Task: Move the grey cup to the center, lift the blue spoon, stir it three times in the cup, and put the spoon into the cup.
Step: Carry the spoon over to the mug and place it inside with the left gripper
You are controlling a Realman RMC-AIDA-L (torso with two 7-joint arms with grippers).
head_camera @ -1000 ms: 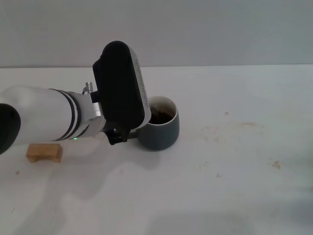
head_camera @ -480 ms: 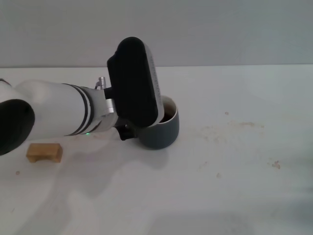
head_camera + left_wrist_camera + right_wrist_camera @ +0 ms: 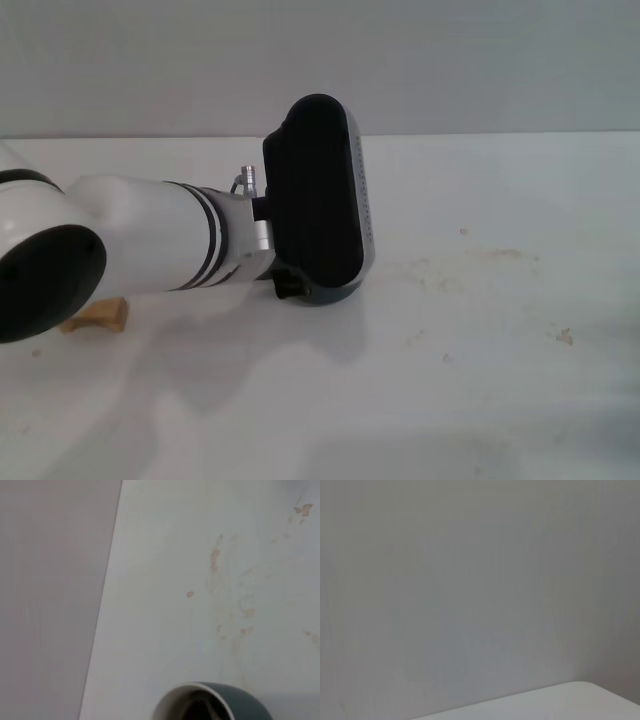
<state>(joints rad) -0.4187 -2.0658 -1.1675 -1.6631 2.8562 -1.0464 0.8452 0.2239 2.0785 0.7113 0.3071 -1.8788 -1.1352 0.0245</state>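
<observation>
One grey cup, slate outside and white inside, sits mid-bench toward the far edge, mostly hidden beneath the left gripper; jaw state cannot be told. One tan block lies near the bench's left edge.

The left arm is a thick glossy white tube with a black ring, a silver collar and a rounded black oblong wrist housing.

Slate-grey cup – white inside – on a white, brown-stained table.
</observation>
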